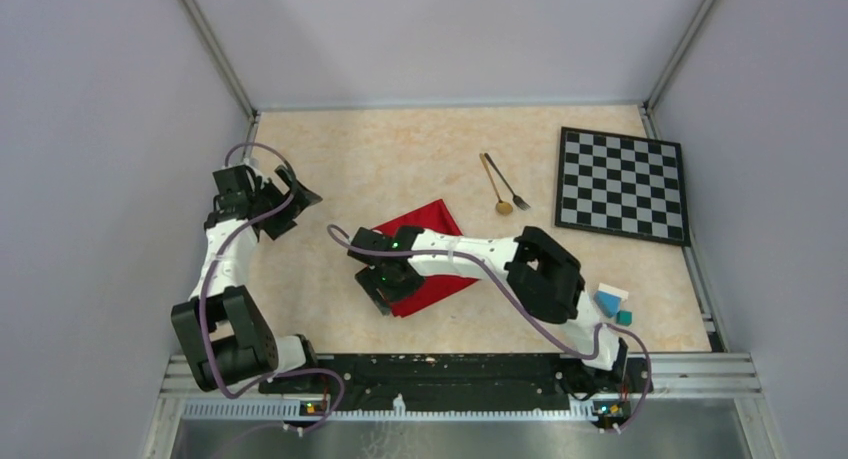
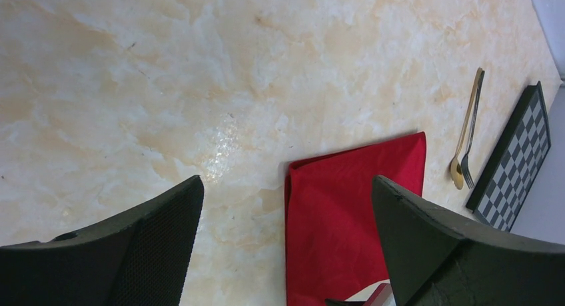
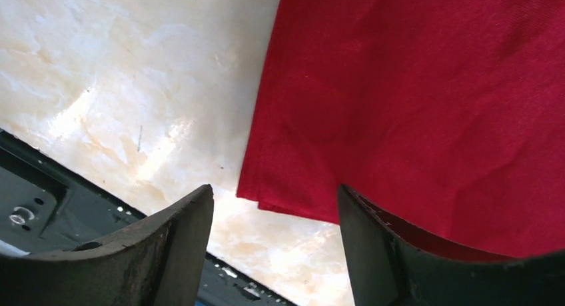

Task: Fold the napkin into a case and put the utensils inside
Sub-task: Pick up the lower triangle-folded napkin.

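Observation:
The napkin (image 1: 428,226) is a deep-red cloth folded into a flat oblong packet in the middle of the table. My right gripper (image 1: 386,291) hovers over its near-left corner. In the right wrist view the gripper (image 3: 274,193) is open, and the corner of the napkin (image 3: 413,99) lies just beyond the gap, ungripped. My left gripper (image 1: 292,203) is open and empty, off to the napkin's left. The left wrist view shows the gripper (image 2: 286,186) above bare table with the napkin (image 2: 346,213) ahead. The gold spoon (image 1: 494,187) and dark fork (image 1: 509,185) lie side by side beyond the napkin.
A black-and-white checkered board (image 1: 622,184) lies at the far right, next to the utensils. Small coloured blocks (image 1: 612,301) sit by the right arm's base. The black base rail (image 3: 40,199) runs along the near table edge. Frame posts and walls close in the sides.

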Tool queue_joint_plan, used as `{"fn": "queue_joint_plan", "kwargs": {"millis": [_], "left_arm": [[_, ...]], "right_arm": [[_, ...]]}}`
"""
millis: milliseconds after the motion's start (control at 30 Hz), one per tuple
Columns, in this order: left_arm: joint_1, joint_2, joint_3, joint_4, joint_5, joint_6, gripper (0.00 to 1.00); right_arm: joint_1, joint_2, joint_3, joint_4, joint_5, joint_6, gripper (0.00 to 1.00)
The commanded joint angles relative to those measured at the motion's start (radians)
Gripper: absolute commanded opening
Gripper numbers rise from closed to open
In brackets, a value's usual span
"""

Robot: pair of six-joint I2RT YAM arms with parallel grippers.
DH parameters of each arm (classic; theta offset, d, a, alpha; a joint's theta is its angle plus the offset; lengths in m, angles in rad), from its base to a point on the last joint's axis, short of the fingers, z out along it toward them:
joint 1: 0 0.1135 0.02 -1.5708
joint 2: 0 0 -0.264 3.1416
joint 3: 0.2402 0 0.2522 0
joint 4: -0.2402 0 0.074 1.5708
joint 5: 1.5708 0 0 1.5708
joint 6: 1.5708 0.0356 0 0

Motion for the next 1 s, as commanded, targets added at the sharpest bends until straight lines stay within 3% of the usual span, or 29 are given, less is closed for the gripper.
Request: {"fn": "queue_joint_plan", "kwargs": {"millis": [0, 233, 533, 800, 967], "left_arm": [[0.02, 0.01, -0.04, 0.06, 0.023, 0.016, 0.99], [0.039, 0.014, -0.055, 0.08, 0.076, 0.016, 0.99], [0.054, 0.013, -0.063, 0.09, 0.103, 0.013, 0.99], [0.058, 0.005, -0.07, 0.093, 0.11, 0.016, 0.99], [0.057, 0.012, -0.079, 0.102, 0.139, 0.025, 0.99]], "right_arm": [[0.039, 0.051, 0.133, -0.112, 0.037, 0.037, 0.65], [0.056, 0.114, 0.194, -0.163, 0.082, 0.045, 0.62], [0.067, 0.158, 0.152, -0.16, 0.115, 0.052, 0.55], [0.072, 0.18, 0.109, -0.147, 0.206, 0.066, 0.27], [0.074, 0.104, 0.05, -0.043, 0.238, 0.051, 0.1]]}}
